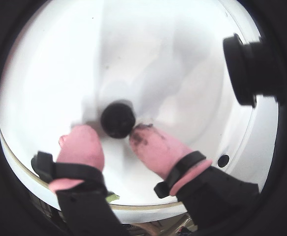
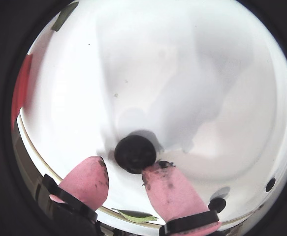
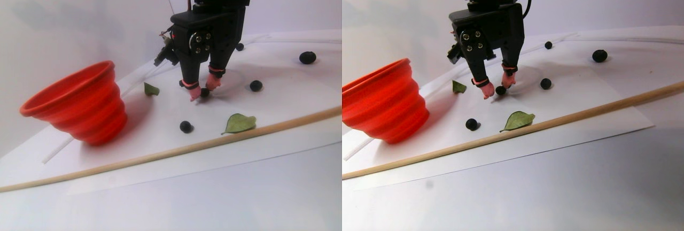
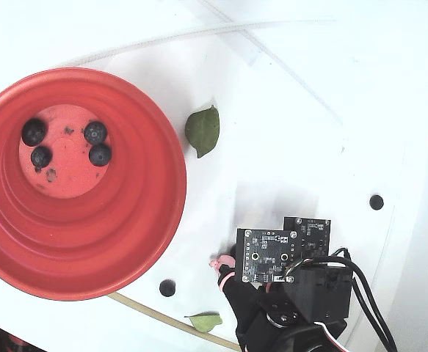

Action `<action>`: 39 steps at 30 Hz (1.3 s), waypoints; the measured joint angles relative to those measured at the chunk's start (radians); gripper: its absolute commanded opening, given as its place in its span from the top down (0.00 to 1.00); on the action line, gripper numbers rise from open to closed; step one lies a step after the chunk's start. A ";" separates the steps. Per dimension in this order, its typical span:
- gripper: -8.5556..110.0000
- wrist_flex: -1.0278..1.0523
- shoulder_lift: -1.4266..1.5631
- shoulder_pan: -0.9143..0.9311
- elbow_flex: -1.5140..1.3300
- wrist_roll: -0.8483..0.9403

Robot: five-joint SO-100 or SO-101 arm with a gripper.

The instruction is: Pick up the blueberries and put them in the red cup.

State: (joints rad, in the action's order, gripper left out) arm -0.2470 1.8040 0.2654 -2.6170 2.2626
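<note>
My gripper [image 1: 114, 133] stands open low over the white sheet, its pink fingertips [image 1: 81, 142] apart. One of the blueberries [image 1: 117, 119] lies on the sheet at the tips, touching the stained right-hand finger [image 2: 165, 184], with a gap to the other. The same berry [image 2: 135, 153] shows in both wrist views and, in the stereo pair view, between the tips of the gripper [image 3: 199, 92]. The red cup [image 4: 151, 198] stands to the left of the gripper [image 4: 219, 262] in the fixed view, with several blueberries [image 4: 95, 132] on its bottom.
Loose blueberries lie on the sheet: one berry [image 3: 186, 126] in front of the gripper, another berry [image 3: 256, 85] to its right, and a third berry [image 3: 307, 57] farther back. A green leaf and a long wooden stick [image 3: 160, 156] lie near the front edge.
</note>
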 measured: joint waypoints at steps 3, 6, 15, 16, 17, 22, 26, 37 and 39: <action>0.79 0.000 0.000 0.000 0.000 0.005; 0.79 0.000 0.000 0.000 0.000 0.005; 0.79 -0.066 -0.012 0.023 0.026 0.040; 0.79 -0.071 -0.015 0.023 0.028 0.038; 0.79 -0.075 -0.018 0.023 0.028 0.038; 0.78 -0.080 -0.023 0.021 0.028 0.023; 0.79 -0.080 -0.023 0.021 0.028 0.015; 0.79 -0.103 -0.029 0.009 0.028 -0.009; 0.80 -0.106 -0.043 0.009 0.031 -0.009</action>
State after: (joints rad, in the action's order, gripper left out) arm -0.3528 1.7610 0.2746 -2.5863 2.2534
